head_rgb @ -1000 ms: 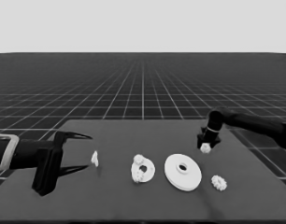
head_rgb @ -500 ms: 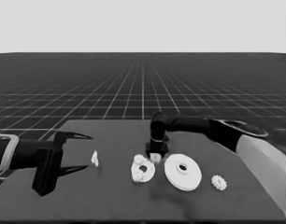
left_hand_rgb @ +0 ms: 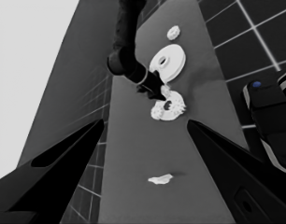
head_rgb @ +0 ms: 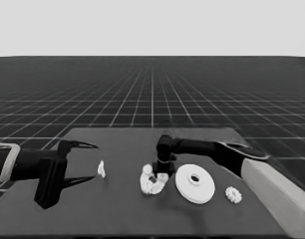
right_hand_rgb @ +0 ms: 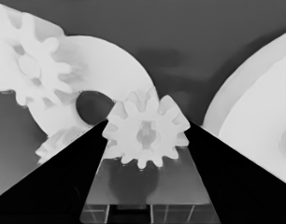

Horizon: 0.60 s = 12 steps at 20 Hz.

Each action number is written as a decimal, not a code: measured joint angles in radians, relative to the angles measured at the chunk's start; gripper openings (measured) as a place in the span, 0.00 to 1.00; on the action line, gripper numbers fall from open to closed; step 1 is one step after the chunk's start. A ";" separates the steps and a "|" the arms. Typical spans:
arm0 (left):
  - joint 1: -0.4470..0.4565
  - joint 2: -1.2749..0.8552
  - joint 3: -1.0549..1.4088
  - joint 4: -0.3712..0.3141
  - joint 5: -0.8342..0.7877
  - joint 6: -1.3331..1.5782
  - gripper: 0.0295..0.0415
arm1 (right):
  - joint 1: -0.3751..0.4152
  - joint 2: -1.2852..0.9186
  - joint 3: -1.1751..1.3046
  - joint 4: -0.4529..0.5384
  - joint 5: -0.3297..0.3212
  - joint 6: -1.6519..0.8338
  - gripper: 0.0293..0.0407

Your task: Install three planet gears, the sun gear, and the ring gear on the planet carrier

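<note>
The left gripper (head_rgb: pixel 85 162) waits over the left end of the dark flat table (head_rgb: pixel 117 214). Its two long black fingers are wide apart and hold nothing. Just past its tips, at about 3 o'clock from it, lies a thin white piece (head_rgb: pixel 101 169) on the table.

Near the middle of the table lies the smaller round part (head_rgb: pixel 151 183), a flat white disc with a hole in its middle. Two little white toothed gears already sit on it. In the right wrist view one gear (right_hand_rgb: pixel 28 65) sits at 10 o'clock from the hole and one gear (right_hand_rgb: pixel 54 142) at 7 o'clock, half hidden by a black finger.

The right gripper (head_rgb: pixel 161 175) points down at the far right edge of this part, at about 1 o'clock. Its fingers are clamped on a third little white toothed gear (right_hand_rgb: pixel 146 130), one finger on each side. The gear sits just beside the hole of the smaller round part.

At 3 o'clock from there, close by, lies the larger round part (head_rgb: pixel 195 183), a thick white disc with a small hole. At 4 o'clock from it, near the right end of the table, lies one more little white gear (head_rgb: pixel 233 194) all by itself.
</note>
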 joint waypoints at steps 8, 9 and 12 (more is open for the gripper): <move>0.000 0.000 0.000 0.000 0.000 0.000 0.75 | -0.006 0.001 -0.006 -0.006 0.003 -0.003 0.80; 0.000 0.000 0.000 0.000 0.000 0.000 0.75 | -0.006 0.001 -0.006 -0.006 0.003 -0.003 0.80; 0.000 0.000 0.000 0.000 0.000 0.000 0.75 | -0.006 0.001 -0.006 -0.006 0.003 -0.003 0.81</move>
